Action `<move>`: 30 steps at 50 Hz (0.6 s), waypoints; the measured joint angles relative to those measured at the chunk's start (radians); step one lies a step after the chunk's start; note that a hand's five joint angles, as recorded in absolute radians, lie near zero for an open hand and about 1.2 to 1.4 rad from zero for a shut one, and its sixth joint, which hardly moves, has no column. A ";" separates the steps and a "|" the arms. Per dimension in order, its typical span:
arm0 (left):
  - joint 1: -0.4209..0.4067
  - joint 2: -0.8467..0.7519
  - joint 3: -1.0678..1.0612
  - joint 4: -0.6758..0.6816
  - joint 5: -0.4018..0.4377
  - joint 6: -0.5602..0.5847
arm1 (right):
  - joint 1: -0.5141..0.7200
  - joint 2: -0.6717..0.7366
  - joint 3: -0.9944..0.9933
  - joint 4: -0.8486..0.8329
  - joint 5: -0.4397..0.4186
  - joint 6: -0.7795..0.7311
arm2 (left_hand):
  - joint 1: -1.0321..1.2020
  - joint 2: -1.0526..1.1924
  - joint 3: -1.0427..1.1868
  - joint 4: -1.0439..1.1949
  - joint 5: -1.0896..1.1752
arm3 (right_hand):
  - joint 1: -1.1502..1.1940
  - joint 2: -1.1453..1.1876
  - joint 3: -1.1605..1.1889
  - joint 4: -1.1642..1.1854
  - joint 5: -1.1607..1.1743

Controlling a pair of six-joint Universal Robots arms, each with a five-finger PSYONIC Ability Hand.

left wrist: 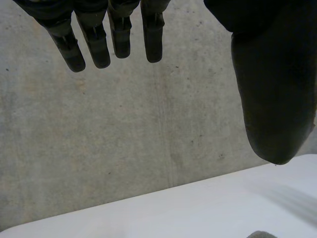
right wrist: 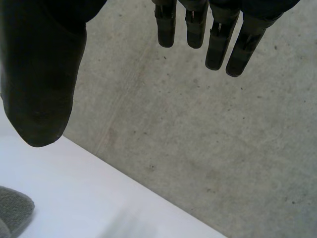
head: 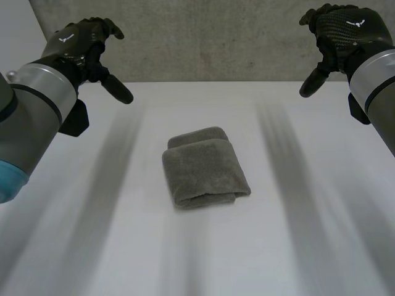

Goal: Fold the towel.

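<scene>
A grey towel (head: 203, 166) lies folded into a thick, compact bundle at the middle of the white table (head: 308, 246). My left hand (head: 83, 46) hangs high above the table's far left, well away from the towel, fingers straight and holding nothing. My right hand (head: 342, 31) hangs likewise at the far right, open and empty. In the left wrist view the straight fingers (left wrist: 94, 39) and the thumb (left wrist: 270, 94) stand apart in front of the wall. The right wrist view has its fingers (right wrist: 218, 34) spread from the thumb (right wrist: 42, 84), with a corner of the towel (right wrist: 12, 213) below.
A grey concrete wall (head: 210, 37) rises behind the table's far edge. Bare white tabletop surrounds the towel on all sides.
</scene>
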 measured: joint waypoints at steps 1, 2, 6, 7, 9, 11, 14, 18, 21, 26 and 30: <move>0.001 0.004 0.002 -0.005 -0.002 0.000 | -0.001 0.002 -0.003 0.007 0.000 0.005 | 0.000 0.000 0.000 0.000 0.000 | 0.000 0.000 0.000 0.000 0.000; 0.001 0.006 0.003 -0.007 -0.002 0.001 | -0.001 0.003 -0.005 0.010 0.000 0.007 | 0.000 0.000 0.000 0.000 0.000 | 0.000 0.000 0.000 0.000 0.000; 0.002 0.018 0.005 -0.014 -0.002 0.004 | -0.003 0.010 -0.013 0.033 -0.001 0.020 | 0.000 0.000 0.000 0.000 0.000 | 0.000 0.000 0.000 0.000 0.000; 0.002 0.020 0.005 -0.014 -0.002 0.005 | -0.004 0.012 -0.015 0.036 -0.001 0.022 | 0.000 0.000 0.000 0.000 0.000 | 0.000 0.000 0.000 0.000 0.000; 0.001 0.022 0.003 -0.014 -0.001 0.006 | -0.004 0.016 -0.016 0.041 0.000 0.024 | 0.000 0.000 0.000 0.000 0.000 | 0.000 0.000 0.000 0.000 0.000; 0.000 0.022 0.002 -0.014 -0.001 0.006 | -0.005 0.019 -0.016 0.042 0.000 0.024 | 0.000 0.000 0.000 0.000 0.000 | 0.000 0.000 0.000 0.000 0.000; 0.000 0.022 0.001 -0.016 0.000 0.005 | -0.005 0.026 -0.016 0.042 0.001 0.025 | 0.000 0.000 0.000 0.000 0.000 | 0.000 0.000 0.000 0.000 0.000; 0.001 0.021 0.001 -0.019 0.001 0.003 | -0.005 0.031 -0.017 0.041 0.001 0.025 | 0.000 0.000 0.000 0.000 0.000 | 0.000 0.000 0.000 0.000 0.000; 0.002 0.021 0.001 -0.021 0.001 0.002 | -0.005 0.032 -0.017 0.040 0.002 0.024 | 0.000 0.000 0.000 0.000 0.000 | 0.000 0.000 0.000 0.000 0.000; 0.003 0.021 0.001 -0.021 0.003 0.000 | -0.004 0.037 -0.016 0.039 0.002 0.024 | 0.000 0.000 0.000 0.000 0.000 | 0.000 0.000 0.000 0.000 0.000; 0.003 0.021 -0.006 -0.019 0.007 -0.001 | 0.003 0.042 -0.007 0.036 -0.007 0.020 | 0.000 0.000 0.000 0.000 0.000 | 0.000 0.000 0.000 0.000 0.000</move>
